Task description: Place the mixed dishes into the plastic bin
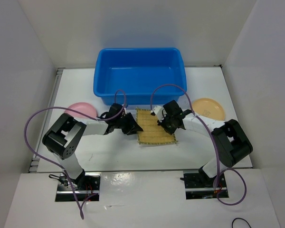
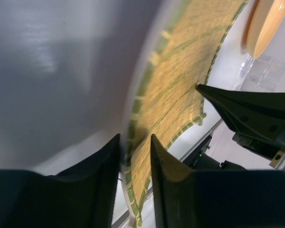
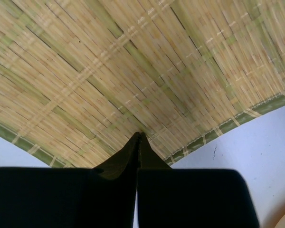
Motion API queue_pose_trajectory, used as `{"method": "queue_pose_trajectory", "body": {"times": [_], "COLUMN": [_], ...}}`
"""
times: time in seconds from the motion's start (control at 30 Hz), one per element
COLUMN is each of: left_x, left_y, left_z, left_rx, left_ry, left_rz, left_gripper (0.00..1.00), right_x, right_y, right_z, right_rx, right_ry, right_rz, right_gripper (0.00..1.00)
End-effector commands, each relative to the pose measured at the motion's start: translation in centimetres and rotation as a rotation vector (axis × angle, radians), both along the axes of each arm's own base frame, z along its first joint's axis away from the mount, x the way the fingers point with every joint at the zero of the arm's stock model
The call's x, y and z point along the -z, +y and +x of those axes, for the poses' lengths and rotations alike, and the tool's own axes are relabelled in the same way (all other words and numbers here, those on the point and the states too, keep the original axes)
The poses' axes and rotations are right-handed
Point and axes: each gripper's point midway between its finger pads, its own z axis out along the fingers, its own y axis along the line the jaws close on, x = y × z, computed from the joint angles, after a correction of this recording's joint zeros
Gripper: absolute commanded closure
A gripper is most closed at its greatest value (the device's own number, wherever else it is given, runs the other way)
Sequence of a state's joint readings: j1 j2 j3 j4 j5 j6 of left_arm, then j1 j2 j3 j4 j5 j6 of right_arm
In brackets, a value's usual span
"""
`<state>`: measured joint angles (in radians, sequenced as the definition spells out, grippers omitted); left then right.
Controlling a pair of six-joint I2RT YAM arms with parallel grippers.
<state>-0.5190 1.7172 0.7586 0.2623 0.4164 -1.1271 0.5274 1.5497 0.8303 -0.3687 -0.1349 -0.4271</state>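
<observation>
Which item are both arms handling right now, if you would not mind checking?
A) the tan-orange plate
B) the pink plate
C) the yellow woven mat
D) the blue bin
C: the yellow woven mat bows up between the arms. The left gripper has its jaws open around one edge, and the right gripper has its jaws shut on the opposite edge.

The left arm (image 1: 91, 127) hides part of the pink plate (image 1: 79, 109), and the mat (image 2: 180, 95) blurs at its near edge.
</observation>
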Motion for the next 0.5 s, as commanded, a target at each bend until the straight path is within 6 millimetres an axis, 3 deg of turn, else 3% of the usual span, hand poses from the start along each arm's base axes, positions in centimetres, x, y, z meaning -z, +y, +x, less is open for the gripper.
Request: {"method": "queue_pose_trajectory", "body": {"times": [0.0, 0.17, 0.23, 0.37, 0.4, 0.43, 0.47], "left_x": [-2.2, -2.9, -2.7, -3.2, -3.2, -3.5, -3.8], "left_y": [-2.5, -3.3, -3.7, -3.9, -3.9, -4.0, -4.2], "left_z": [0.4, 0.3, -0.1, 0.3, 0.3, 0.2, 0.2], "left_rx": [0.081, 0.093, 0.109, 0.105, 0.105, 0.113, 0.115], "left_ry": [-0.062, -0.068, -0.066, -0.084, -0.084, -0.089, -0.091], "left_rz": [-0.102, -0.145, -0.15, -0.169, -0.169, -0.178, -0.194], "left_gripper": [0.62, 0.34, 0.34, 0.54, 0.62, 0.77, 0.83], "right_x": [0.5, 0.5, 0.5, 0.5, 0.5, 0.5, 0.5], "right_y": [0.6, 0.6, 0.6, 0.6, 0.6, 0.6, 0.6], "right_z": [-0.2, -0.2, -0.2, -0.2, -0.2, -0.2, -0.2], "right_rx": [-0.005, -0.005, -0.005, -0.005, -0.005, -0.005, -0.005], "right_ry": [0.021, 0.021, 0.021, 0.021, 0.021, 0.021, 0.021], "right_rz": [0.016, 0.016, 0.016, 0.016, 0.016, 0.016, 0.016], "right_gripper": [1.0, 1.0, 1.0, 1.0, 1.0, 1.0, 1.0]}}
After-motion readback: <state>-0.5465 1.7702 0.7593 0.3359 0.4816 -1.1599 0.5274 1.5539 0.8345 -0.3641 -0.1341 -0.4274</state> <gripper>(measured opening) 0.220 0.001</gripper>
